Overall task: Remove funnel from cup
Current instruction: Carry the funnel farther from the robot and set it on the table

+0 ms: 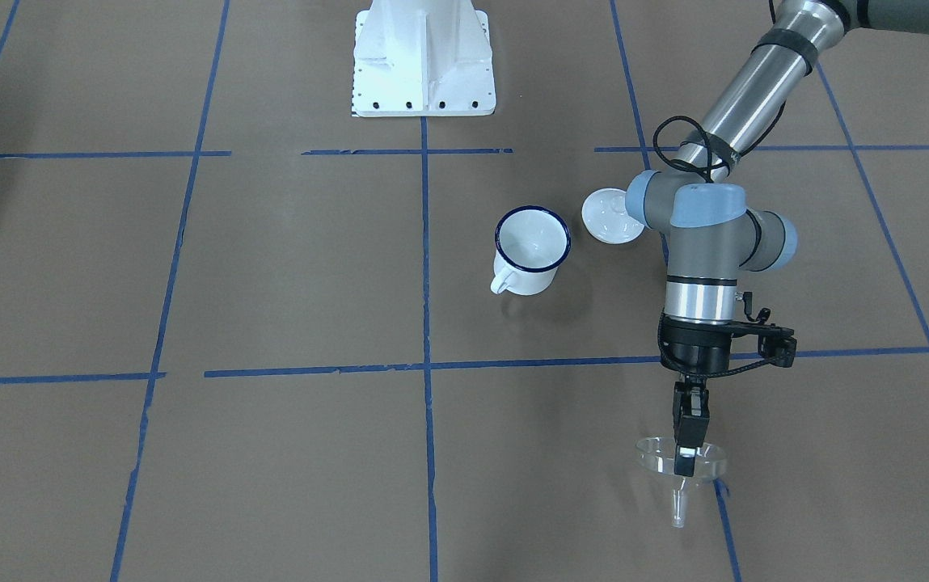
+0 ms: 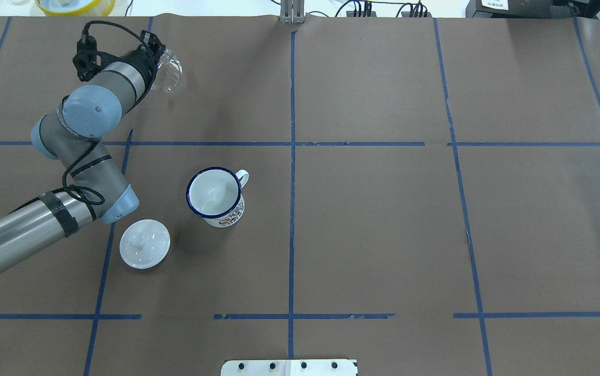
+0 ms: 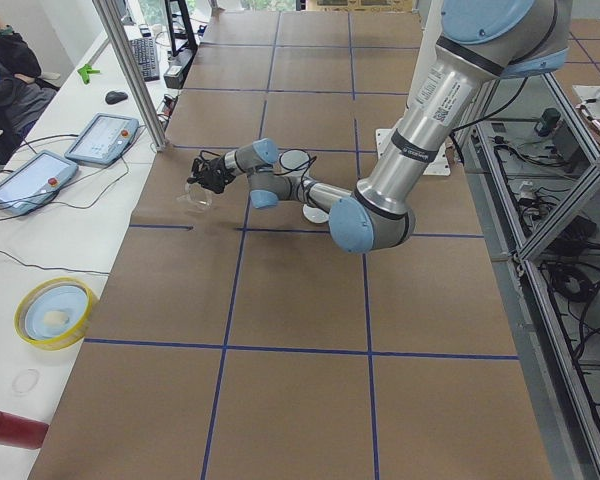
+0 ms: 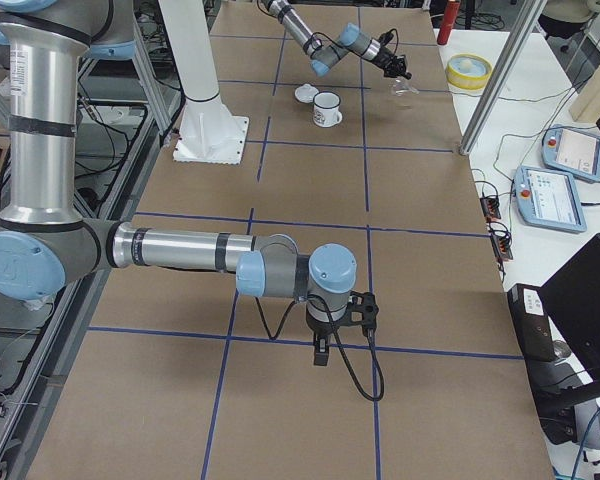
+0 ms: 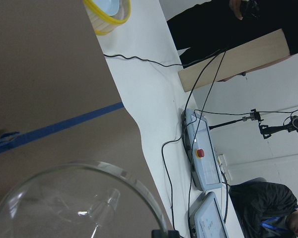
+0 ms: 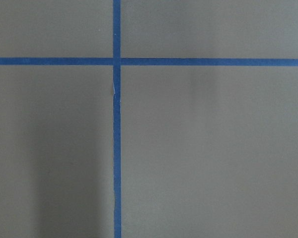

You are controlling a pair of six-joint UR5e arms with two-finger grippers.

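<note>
The clear funnel (image 1: 655, 455) is out of the cup and tilted, low over the table near its far left corner. My left gripper (image 1: 686, 459) is shut on its rim. The funnel also shows in the overhead view (image 2: 170, 77) and fills the bottom of the left wrist view (image 5: 74, 198). The white cup (image 1: 530, 249) with a dark blue rim stands upright and empty near the table's middle, well apart from the gripper. My right gripper (image 4: 320, 352) hangs over bare table far from both. I cannot tell whether it is open or shut.
A white domed lid (image 1: 610, 215) with a knob lies beside the cup, under the left arm's elbow. The table's far edge, a yellow-rimmed bowl (image 2: 70, 5) and control tablets (image 3: 102, 138) lie just beyond the funnel. The white robot base (image 1: 424, 61) stands at the robot's side.
</note>
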